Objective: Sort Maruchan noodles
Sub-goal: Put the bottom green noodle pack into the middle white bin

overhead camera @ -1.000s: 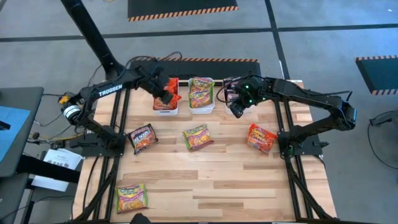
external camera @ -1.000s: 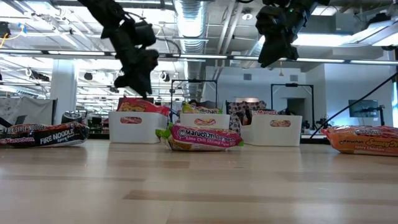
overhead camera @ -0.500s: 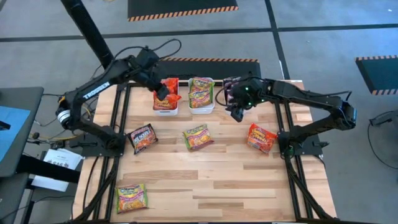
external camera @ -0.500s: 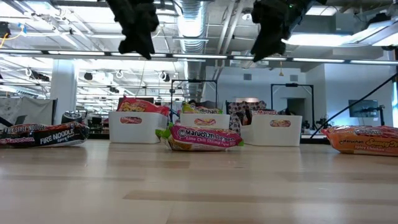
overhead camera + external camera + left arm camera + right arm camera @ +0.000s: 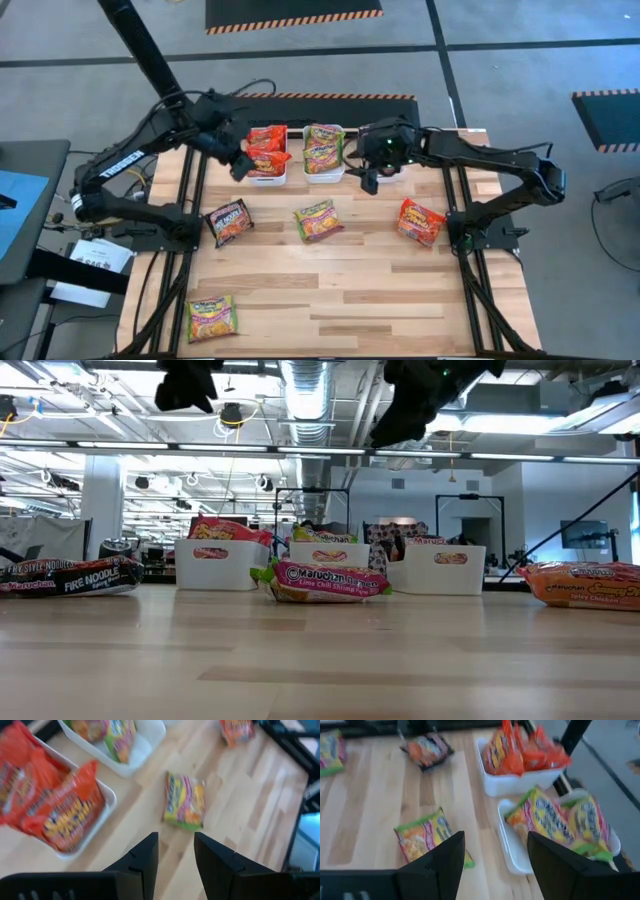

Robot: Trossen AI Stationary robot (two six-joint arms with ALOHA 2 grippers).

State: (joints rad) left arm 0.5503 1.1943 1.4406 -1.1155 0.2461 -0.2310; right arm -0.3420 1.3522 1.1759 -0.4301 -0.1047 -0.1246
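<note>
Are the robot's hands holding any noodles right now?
No. The left gripper and right gripper are both open and empty, up above the bins.

Red-orange crinkly plastic noodle packets (image 5: 266, 150) are seen in one white rectangular plastic bin (image 5: 266, 176), green-yellow ones (image 5: 323, 146) in another, on a pale wooden desk (image 5: 340, 290).

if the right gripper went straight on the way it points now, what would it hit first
Probably the green-yellow noodle packet lying loose mid-table: in its wrist view, the open right gripper points just beside it. Depth is unclear, so it may meet bare table first.
</note>
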